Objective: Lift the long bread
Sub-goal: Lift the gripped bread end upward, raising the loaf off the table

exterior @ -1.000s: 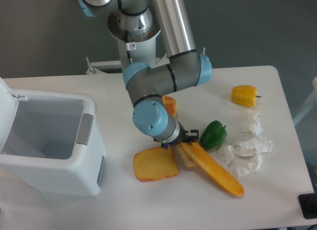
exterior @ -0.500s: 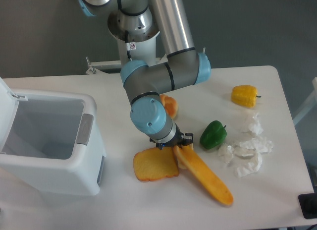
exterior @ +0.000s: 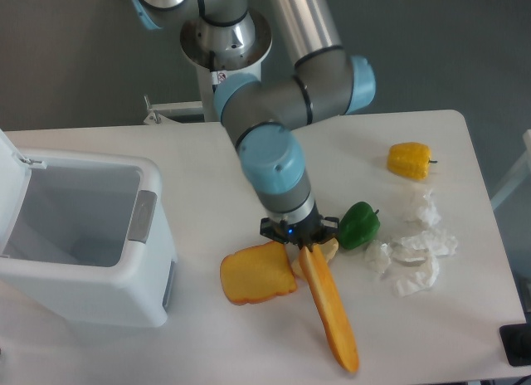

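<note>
Nearest the camera: the long bread, swung round since a second ago, now running almost straight toward the desk's front edge rather than slanting off to the right. Far tip low near the front edge, upper end pinched in the gripper. Gripper clenched on that upper end, jaws mostly hidden under the wrist. Judged lifted or dragged by one end, not yet clearly free of the desk; hard to tell whether the low tip touches.

Just left of the long bread's upper end: the toast slice, nudged slightly leftward. Tucked against the upper end on the right: a pale stubby roll, now partly uncovered. Further right of the long bread: green pepper and crumpled tissue, apparently undisturbed. Beyond those: yellow pepper. Far left of the long bread: open white bin.

Grasp made; end-held, so swinging or slipping likely on the raise.
</note>
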`<state>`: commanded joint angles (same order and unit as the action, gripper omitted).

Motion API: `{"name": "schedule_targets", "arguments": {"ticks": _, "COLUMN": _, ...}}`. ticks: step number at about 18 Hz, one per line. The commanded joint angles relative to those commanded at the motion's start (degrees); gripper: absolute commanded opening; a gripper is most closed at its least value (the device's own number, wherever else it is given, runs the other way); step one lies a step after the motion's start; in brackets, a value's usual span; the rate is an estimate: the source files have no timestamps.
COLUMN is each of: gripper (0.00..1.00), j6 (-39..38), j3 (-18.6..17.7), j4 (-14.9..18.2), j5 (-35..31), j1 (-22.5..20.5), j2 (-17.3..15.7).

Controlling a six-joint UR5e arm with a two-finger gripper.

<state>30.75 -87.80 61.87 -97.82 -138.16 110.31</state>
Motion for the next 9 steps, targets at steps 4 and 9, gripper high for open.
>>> {"name": "schedule_targets", "arguments": {"ticks": 4, "gripper": 0.0, "j6": 5.27, "j3": 0.17, "j4": 1.49, "j5": 0.18, "j1": 0.18, "j2": -2.46}}
{"name": "schedule_targets", "arguments": {"ticks": 9, "gripper": 0.0, "j6": 14.84, "j3": 0.26, "j4": 2.19, "j5": 2.99, "j1": 0.44, "j2": -6.59}}
